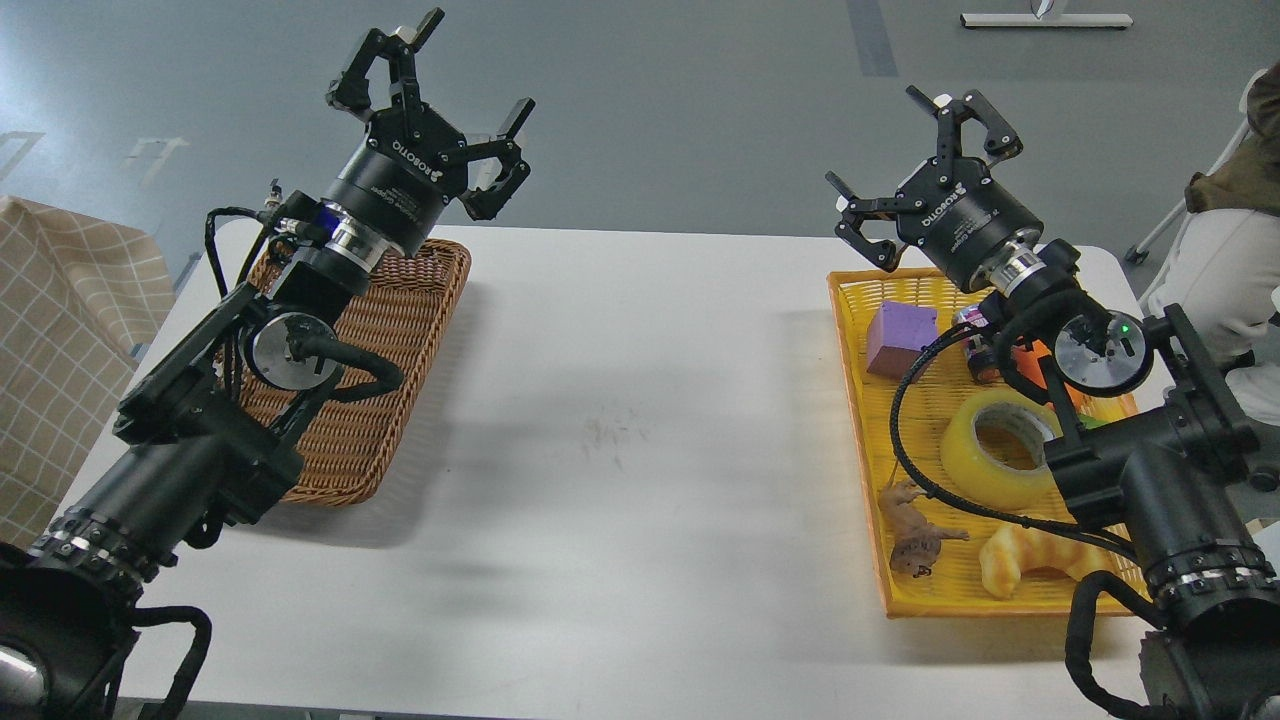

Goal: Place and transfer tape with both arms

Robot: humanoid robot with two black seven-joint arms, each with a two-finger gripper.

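The tape (995,449) lies flat in the yellow tray (850,330) on the table (640,420), likely light, stiff and slick-sided, best pinched across rim and core hole, while the left end effector (440,100) and right end effector (925,170) hover spread and empty.

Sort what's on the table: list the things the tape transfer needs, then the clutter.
Needed: tape, left gripper, right gripper, yellow tray, wicker basket.

Clutter: purple block, can, toy dinosaur, croissant toy.
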